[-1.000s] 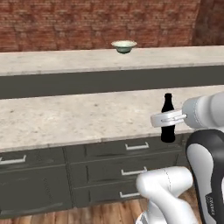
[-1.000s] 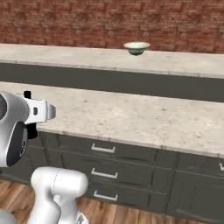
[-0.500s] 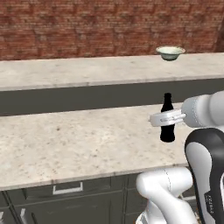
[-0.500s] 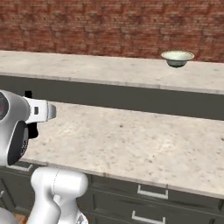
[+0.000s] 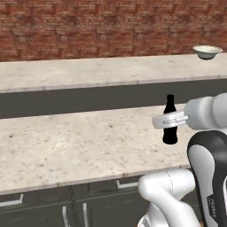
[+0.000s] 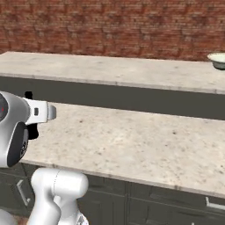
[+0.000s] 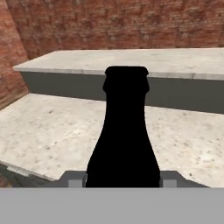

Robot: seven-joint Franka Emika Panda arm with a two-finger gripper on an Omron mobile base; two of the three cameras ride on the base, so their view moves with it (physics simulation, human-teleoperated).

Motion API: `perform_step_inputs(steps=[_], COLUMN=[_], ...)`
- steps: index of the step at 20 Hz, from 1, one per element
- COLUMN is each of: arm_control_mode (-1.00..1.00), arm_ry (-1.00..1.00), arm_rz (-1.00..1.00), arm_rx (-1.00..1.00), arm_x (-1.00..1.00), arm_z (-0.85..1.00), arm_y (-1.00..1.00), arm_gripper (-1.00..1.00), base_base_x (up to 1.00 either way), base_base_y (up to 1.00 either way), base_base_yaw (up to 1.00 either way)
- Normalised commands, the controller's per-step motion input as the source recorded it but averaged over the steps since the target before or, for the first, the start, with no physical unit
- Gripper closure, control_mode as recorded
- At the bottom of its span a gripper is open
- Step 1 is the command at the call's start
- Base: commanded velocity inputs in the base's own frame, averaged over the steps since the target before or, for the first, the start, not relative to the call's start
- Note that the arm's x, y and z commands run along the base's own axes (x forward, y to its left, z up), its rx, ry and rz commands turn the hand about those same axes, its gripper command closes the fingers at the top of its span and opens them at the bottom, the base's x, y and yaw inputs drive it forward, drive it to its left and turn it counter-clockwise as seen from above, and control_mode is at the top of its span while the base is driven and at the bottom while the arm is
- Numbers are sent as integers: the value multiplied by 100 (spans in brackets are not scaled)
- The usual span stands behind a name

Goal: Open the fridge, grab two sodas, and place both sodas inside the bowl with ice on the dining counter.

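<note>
In the left base view the end effector (image 5: 170,121) grips a dark soda bottle (image 5: 169,120) upright above the near counter (image 5: 80,142). The bowl (image 5: 207,51) sits far right on the dining counter (image 5: 88,71). The hand view shows the bottle's black silhouette against the counters.

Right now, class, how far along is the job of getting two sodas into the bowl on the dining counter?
Done: one soda is out of the fridge. In hand: the gripper holds the small black soda bottle upright above the nearer beige speckled counter. Left: the round pale bowl on the farther beige dining counter has no soda showing in it, so both placements and the second soda remain.
</note>
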Motion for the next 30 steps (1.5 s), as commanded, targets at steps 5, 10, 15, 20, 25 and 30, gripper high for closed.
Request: perform_step_inputs(steps=[5, 10, 15, 20, 25, 30], arm_control_mode=[100, 100, 100, 100, 100, 100], arm_ry=[0, 0, 0, 0, 0, 0], arm_rz=[0, 0, 0, 0, 0, 0], arm_rx=[0, 0, 0, 0, 0, 0], arm_x=[0, 0, 0, 0, 0, 0], arm_z=[0, 0, 0, 0, 0, 0], arm_y=[0, 0, 0, 0, 0, 0], arm_gripper=[100, 100, 100, 100, 100, 100], base_base_x=[-12, -10, -10, -8, -2, 0], base_base_y=[100, 100, 100, 100, 100, 100], base_base_yaw=[0, 0, 0, 0, -1, -3])
